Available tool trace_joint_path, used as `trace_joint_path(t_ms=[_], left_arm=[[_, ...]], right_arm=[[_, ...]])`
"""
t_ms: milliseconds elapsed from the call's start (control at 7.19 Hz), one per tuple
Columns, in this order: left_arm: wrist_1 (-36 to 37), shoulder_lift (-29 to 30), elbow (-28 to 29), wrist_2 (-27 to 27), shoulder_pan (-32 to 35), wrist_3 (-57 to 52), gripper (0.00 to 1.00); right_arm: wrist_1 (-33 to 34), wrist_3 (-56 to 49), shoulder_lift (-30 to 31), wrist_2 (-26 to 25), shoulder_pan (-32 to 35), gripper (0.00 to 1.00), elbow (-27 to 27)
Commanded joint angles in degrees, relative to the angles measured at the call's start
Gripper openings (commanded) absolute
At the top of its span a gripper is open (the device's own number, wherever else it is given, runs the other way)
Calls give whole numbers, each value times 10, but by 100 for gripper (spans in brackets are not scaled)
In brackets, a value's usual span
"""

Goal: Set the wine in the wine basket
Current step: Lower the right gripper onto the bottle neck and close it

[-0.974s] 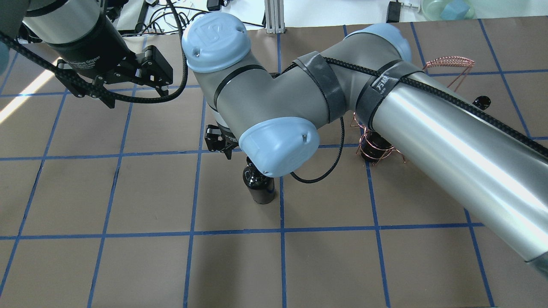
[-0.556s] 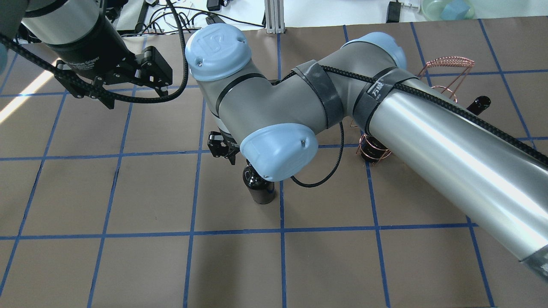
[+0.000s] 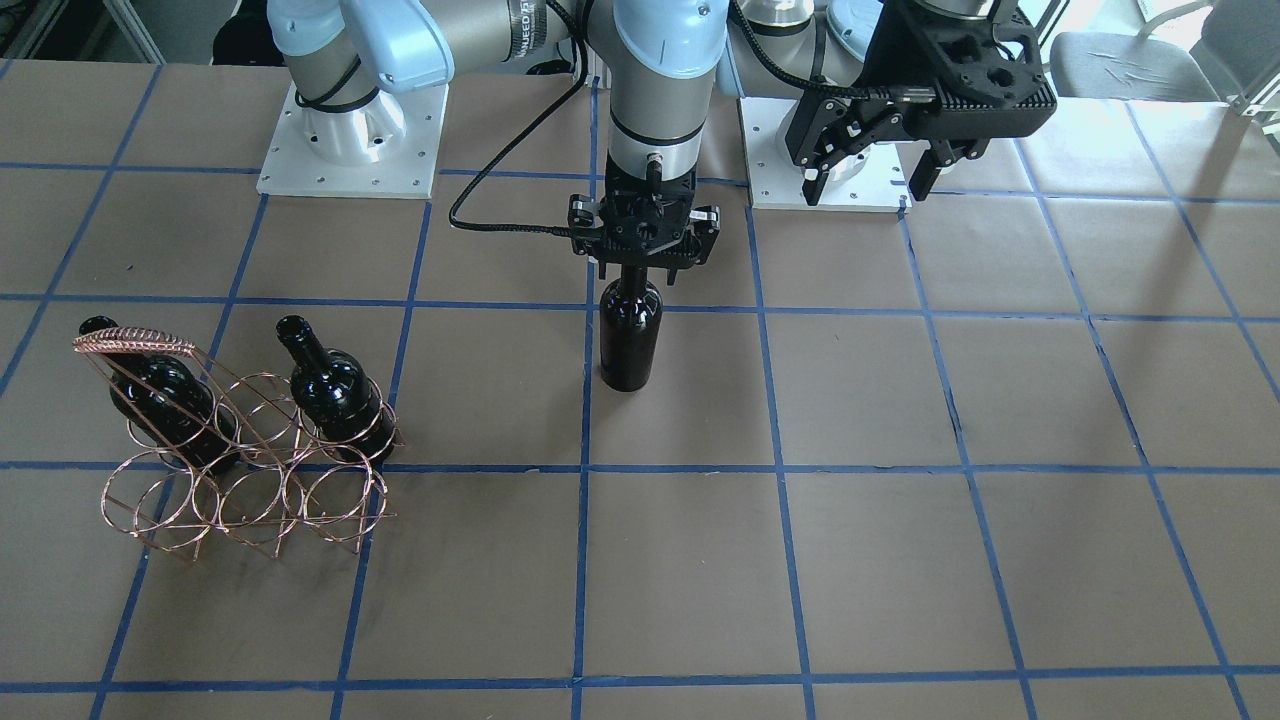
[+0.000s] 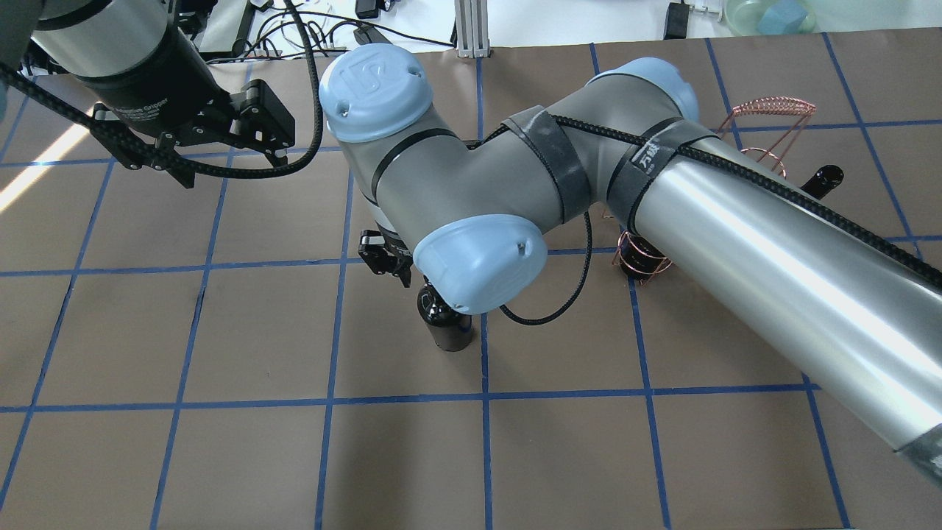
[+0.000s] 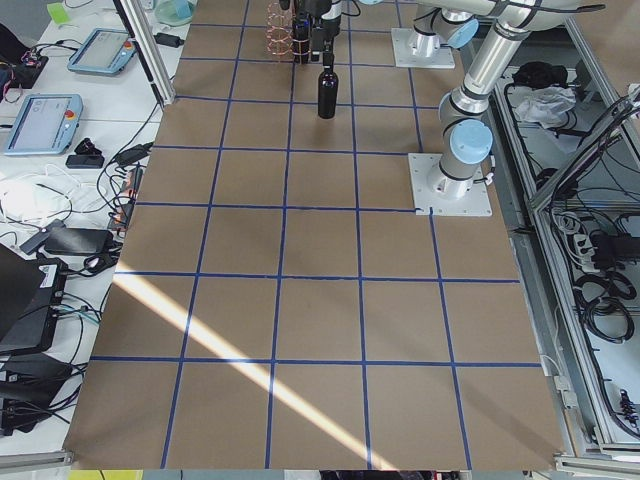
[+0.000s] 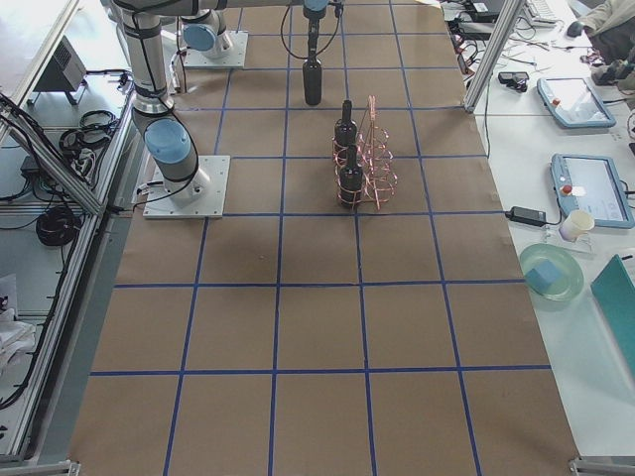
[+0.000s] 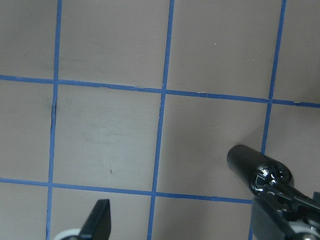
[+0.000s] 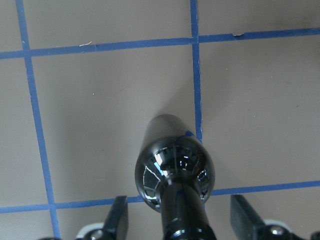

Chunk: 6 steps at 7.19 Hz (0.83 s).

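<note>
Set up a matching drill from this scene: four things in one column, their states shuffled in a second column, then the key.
Things
1. lone wine bottle
2. right gripper
3. left gripper
4. wine basket

States
A. open and empty, hanging above the table
B. holds two other bottles
C. stands upright on the table, outside any ring
D. open, one finger on either side of a bottle neck

Pairs: 1-C, 2-D, 3-A, 4-B
</note>
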<state>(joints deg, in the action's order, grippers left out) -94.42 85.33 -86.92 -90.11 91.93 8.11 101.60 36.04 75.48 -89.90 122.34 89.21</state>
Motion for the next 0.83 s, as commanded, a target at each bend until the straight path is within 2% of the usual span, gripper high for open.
trace_joint_path(t_ms=[0,139,417,695], left_arm=[[-2,-1,0,0,0,0,100],[-3,-2,0,-1,0,0,100],[-3,-1,0,-1,0,0,100],[-3,-1,0,-1,0,0,100]], right_arm=[[-4,2,0,11,5,56,9],[-4,1,1,12,5,48,9],[-4,0,3,12,5,27,9],[-3,-4,5,12,5,17,9]])
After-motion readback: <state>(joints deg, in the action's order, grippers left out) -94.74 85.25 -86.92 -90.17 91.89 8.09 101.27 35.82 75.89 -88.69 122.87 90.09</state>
